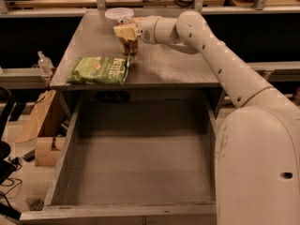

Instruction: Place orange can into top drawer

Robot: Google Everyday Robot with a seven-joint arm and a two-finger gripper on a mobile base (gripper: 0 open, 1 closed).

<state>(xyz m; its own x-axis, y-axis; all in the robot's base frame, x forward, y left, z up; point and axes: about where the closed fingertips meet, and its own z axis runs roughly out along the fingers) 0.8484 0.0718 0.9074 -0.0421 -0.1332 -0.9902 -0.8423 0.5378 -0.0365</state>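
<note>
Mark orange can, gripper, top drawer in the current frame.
orange can (129,46), camera view, its side wall below the gripper.
gripper (124,32), camera view, its tip, right at the can's top.
top drawer (140,172), camera view, bare floor of the open box.

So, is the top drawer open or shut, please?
Open: the top drawer is pulled out, its bare floor showing. The gripper is at the orange can on the cabinet top.

The green chip bag (98,70), lying on the worktop (178,69) left of the pincer (125,32) and nearer the camera, carries white lettering reading "KETTLE". The markings on the orange can (129,45) at the pincer are unreadable.
</note>
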